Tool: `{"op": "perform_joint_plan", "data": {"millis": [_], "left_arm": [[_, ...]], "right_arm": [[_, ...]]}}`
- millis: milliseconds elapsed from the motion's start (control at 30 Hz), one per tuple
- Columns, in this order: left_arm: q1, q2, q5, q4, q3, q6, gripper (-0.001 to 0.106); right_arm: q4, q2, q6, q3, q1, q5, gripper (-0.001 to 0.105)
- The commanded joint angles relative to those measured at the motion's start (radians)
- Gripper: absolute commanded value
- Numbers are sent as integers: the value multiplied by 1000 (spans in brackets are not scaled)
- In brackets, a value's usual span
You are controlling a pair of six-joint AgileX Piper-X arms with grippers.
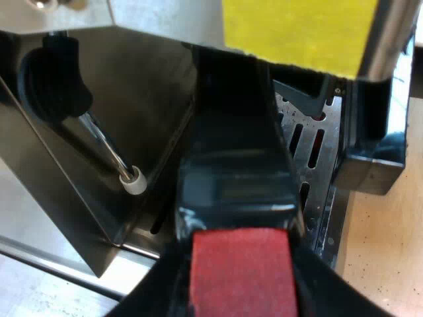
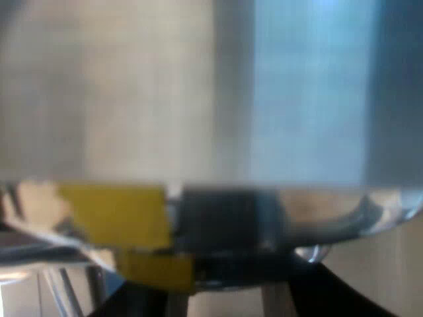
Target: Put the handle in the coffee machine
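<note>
The holder's dark handle point(image 1: 234, 152) runs from its red end point(image 1: 241, 274) up under the espresso machine's front point(image 1: 158, 20), where its far end is hidden below a yellow patch point(image 1: 297, 26). My left gripper point(image 1: 241, 284) is shut on the handle at the red end, with a black finger point(image 1: 155, 290) pressed against each side. My right gripper point(image 2: 225, 300) is very near the machine's shiny metal body point(image 2: 132, 99), just under a rounded metal rim with yellow tape point(image 2: 115, 214) on it.
A steam wand point(image 1: 106, 148) with a black knob and a white tip hangs beside the handle. The slotted metal drip tray point(image 1: 310, 142) lies under the handle. A light wooden tabletop point(image 1: 390, 257) lies past the machine's black base corner.
</note>
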Motion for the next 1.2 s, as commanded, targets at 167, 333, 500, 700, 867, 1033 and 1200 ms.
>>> {"op": "perform_joint_plan", "data": {"millis": [167,333,500,700,867,1033,1200], "left_arm": [[-2,-18,118,-19,-29,-21,0],[-2,-18,82,-19,-29,-21,0],[-2,-18,42,3,-29,-21,0],[-2,-18,42,21,-29,-21,17],[-2,-18,27,26,-29,-21,52],[-2,-18,27,27,-29,-21,55],[-2,-18,27,27,-29,-21,55]], "right_arm": [[-47,-8,-18,-10,2,3,28],[-76,-8,-18,-12,3,3,28],[-90,-8,-18,-13,3,3,28],[-94,-8,-18,-13,3,3,28],[-130,-8,-18,-13,3,3,28],[-158,-8,-18,-13,3,3,28],[-158,-20,-20,-18,3,6,28]]}}
